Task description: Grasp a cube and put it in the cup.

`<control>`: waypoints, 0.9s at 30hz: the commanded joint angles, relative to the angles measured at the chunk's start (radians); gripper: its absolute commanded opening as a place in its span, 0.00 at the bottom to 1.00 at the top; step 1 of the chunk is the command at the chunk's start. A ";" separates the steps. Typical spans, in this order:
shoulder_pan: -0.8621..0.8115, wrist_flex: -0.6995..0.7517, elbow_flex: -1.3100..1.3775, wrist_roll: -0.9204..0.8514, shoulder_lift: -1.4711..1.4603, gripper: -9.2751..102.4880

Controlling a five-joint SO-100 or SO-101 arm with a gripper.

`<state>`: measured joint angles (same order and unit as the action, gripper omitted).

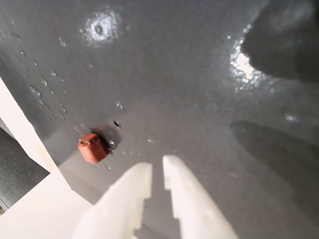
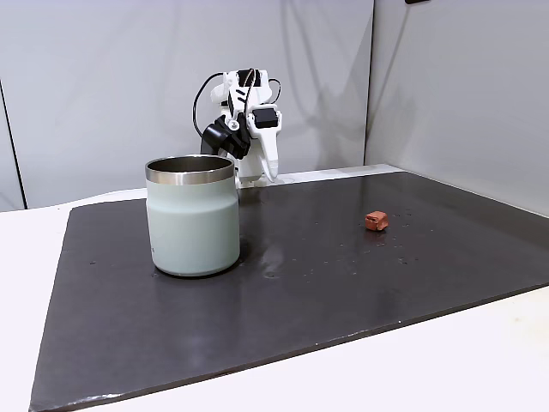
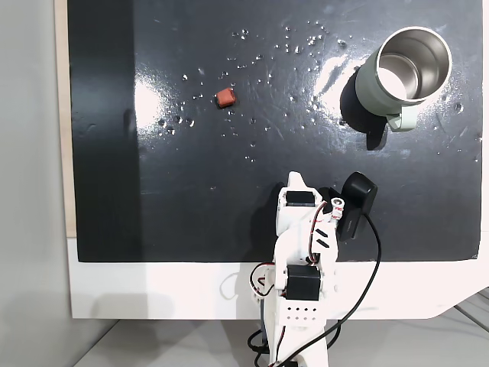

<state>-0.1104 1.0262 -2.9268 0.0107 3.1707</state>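
The cube (image 3: pixel 225 97) lies on the dark mat (image 3: pixel 191 199), out in the open, and serves as the fixed mark here. In a fixed view from above, the cup (image 3: pixel 382 88) stands well apart from the cube, far to its right and a little higher in the picture, upright, with its shiny rim and metal inside facing the camera. The arm (image 3: pixel 304 252) sits below the cube and to its right, at the mat's near edge, folded over its white base. Small droplets and bright glare patches speckle the mat around the cube and between the cube and the cup.

In a fixed view from the side, the cube (image 2: pixel 376 221) rests to the right of the cup (image 2: pixel 192 215), with bare mat (image 2: pixel 343 292) between them; the arm (image 2: pixel 244 120) stands behind the cup, far from the cube.

In the wrist view, the gripper (image 1: pixel 157 172) hangs above the mat with its two white fingers (image 1: pixel 127 194) nearly together, a narrow gap between the tips, holding nothing. The cube (image 1: pixel 93 147) lies just up and left of the fingertips, apart from them, close to the mat's edge and the pale table (image 1: pixel 30 209) beyond it. Nothing stands between fingertips and cube.
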 commanded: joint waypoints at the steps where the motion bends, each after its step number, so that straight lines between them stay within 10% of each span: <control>1: 0.055 -0.038 0.005 -0.031 0.008 0.08; 27: 0.055 -0.018 0.058 -0.081 0.008 0.08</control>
<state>-0.0644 1.0262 -2.9268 -0.0399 3.1707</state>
